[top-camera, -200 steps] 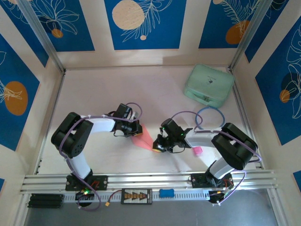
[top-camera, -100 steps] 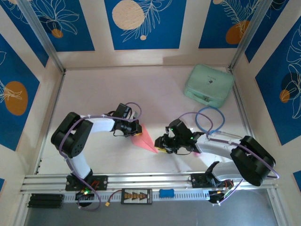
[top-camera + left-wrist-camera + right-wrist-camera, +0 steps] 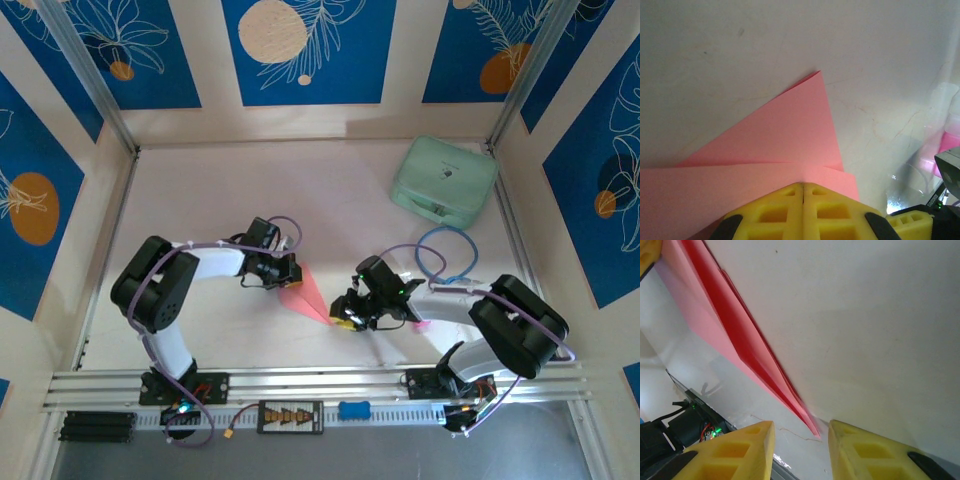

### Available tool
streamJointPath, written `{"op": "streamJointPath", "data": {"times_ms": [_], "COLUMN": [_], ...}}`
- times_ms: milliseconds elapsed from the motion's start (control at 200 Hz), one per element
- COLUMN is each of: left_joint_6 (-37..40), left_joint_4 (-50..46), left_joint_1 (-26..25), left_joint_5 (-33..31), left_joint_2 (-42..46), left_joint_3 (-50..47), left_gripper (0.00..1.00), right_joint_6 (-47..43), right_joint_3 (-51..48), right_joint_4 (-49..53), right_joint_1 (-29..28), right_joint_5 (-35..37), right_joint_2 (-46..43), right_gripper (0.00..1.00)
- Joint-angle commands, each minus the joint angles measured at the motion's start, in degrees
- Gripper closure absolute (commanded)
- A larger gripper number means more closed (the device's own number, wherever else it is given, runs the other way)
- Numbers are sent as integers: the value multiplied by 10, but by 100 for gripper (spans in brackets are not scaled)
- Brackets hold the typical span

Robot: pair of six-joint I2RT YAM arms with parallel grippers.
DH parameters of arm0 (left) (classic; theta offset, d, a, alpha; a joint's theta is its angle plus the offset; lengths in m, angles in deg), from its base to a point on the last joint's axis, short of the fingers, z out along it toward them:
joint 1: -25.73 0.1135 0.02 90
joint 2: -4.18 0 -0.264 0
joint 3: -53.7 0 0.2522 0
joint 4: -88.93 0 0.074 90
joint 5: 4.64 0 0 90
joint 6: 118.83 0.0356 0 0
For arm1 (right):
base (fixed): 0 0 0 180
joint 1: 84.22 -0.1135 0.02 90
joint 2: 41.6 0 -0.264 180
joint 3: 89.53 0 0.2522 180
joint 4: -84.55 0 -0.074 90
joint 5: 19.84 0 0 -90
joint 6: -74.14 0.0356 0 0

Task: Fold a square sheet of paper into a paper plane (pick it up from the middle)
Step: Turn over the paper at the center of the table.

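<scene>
The square sheet of paper is folded into a slim, pointed salmon-pink paper plane (image 3: 306, 295) that lies between the two arms near the table's middle. My left gripper (image 3: 288, 272) is shut on its wide end. In the left wrist view the yellow fingers meet (image 3: 803, 186) over the layered pink paper plane (image 3: 780, 135). My right gripper (image 3: 342, 312) is at the pointed end, open. In the right wrist view the paper plane (image 3: 740, 335) runs down to a sharp tip that sits just ahead of the gap of the right gripper (image 3: 801, 427), touching neither finger.
A mint-green case (image 3: 443, 180) stands at the back right. A blue cable loop (image 3: 447, 255) lies behind the right arm, and a small bright-pink object (image 3: 421, 322) sits by its forearm. The aluminium rail (image 3: 320, 385) runs along the near edge.
My right gripper has opened and let go of the paper's tip, and the right arm has shifted its elbow. The left gripper still holds the wide end, unmoved.
</scene>
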Motion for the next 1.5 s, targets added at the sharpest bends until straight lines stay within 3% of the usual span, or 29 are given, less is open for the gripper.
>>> {"op": "streamJointPath", "data": {"times_ms": [0,470,890,1495], "left_joint_6": [17,27,28,31], "left_joint_4": [-36,-31,-36,-38], "left_joint_1": [5,13,16,19], "left_joint_5": [-25,-11,-8,-7], "left_joint_2": [-31,-42,-38,-34], "left_joint_3": [-5,1,5,4], "left_gripper": [100,100,100,100], "right_joint_6": [7,7,18,34], "right_joint_3": [5,8,16,8], "right_joint_4": [-18,55,3,-43], "right_joint_1": [-20,-29,-32,-27], "right_joint_5": [-18,15,-4,12], "right_joint_2": [26,-26,20,11], "right_gripper": [66,67,68,68]}}
